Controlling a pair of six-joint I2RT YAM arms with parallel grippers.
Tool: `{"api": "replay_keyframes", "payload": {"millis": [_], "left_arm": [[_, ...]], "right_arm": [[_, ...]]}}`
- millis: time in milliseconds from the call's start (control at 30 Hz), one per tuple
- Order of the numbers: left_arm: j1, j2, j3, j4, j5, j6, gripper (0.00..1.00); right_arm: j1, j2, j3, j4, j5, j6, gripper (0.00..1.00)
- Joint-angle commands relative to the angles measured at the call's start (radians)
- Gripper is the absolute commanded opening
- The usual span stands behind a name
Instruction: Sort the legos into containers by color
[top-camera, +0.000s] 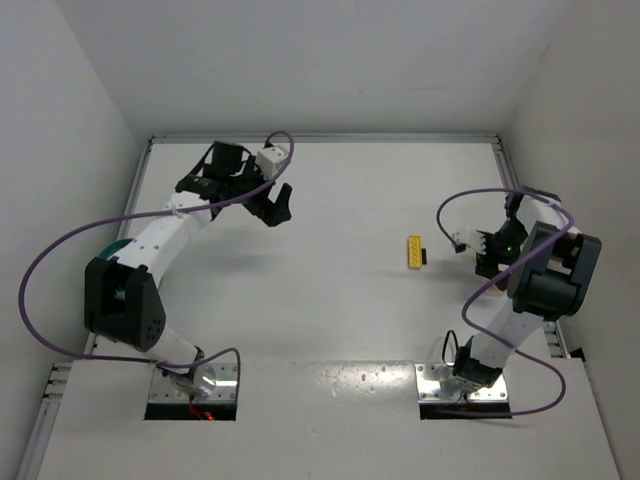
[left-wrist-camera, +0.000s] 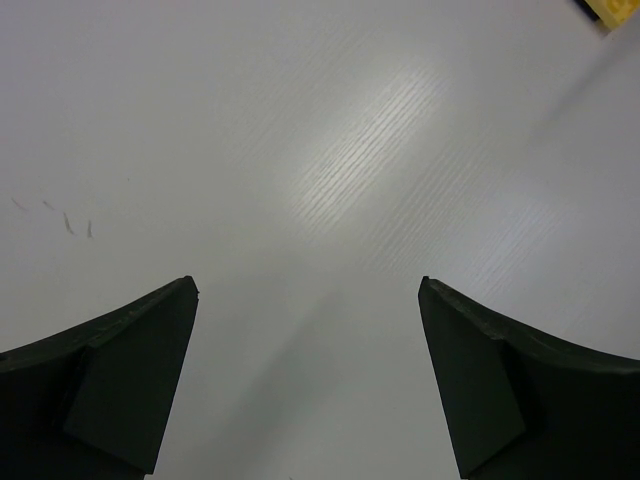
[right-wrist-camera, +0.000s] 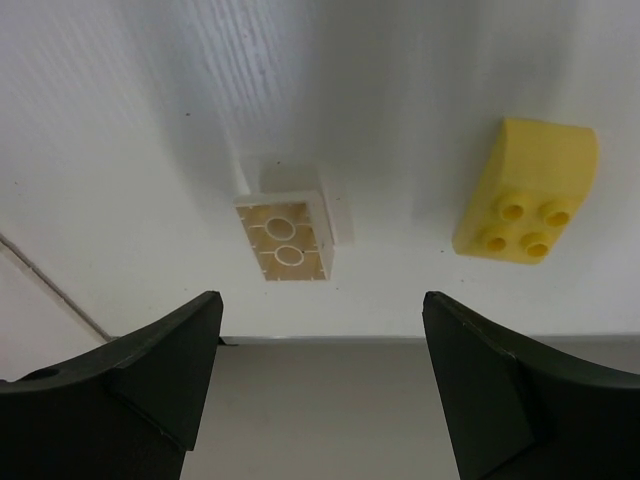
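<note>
1. A yellow brick (top-camera: 414, 252) lies on the bench (top-camera: 330, 310), right of centre. A small dark bit touches its right side and is too small to identify.
2. The right gripper (right-wrist-camera: 320, 300) hangs just right of the yellow brick, jaws spread wide and holding nothing.
3. In the right wrist view a pale brick (right-wrist-camera: 290, 235) lies upside down with two rings showing in its hollow. It lies left of the yellow brick (right-wrist-camera: 525, 200) and apart from it. The yellow brick has four studs up and one rounded end.
4. The left gripper (top-camera: 278, 205) is well left of the yellow brick and farther back, also wide open and empty, over bare bench.
5. The teal bowl (top-camera: 118, 247) sits far left of the yellow brick. The left arm (top-camera: 165, 238) hides most of it, and its compartments cannot be seen.
6. Purple cables (top-camera: 45, 255) loop beside both arms.
</note>
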Motion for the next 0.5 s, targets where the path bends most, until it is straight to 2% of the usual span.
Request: {"api": "replay_keyframes", "payload": {"millis": [0,267,467], "left_arm": [[0.011,0.02,0.054,0.014,0.015,-0.009,0.99],[0.011,0.067,0.095,0.014,0.015,-0.027,0.99],[0.011,0.077,0.114,0.014,0.015,-0.027,0.99]], "right_arm": [[-0.012,0.011,-0.032,-0.005,0.023,-0.076,0.82],[-0.012,-0.021,-0.139,0.067,0.041,-0.058,0.82],[-0.021,0.002,-0.159,0.125,0.06,-0.026,0.79]]}}
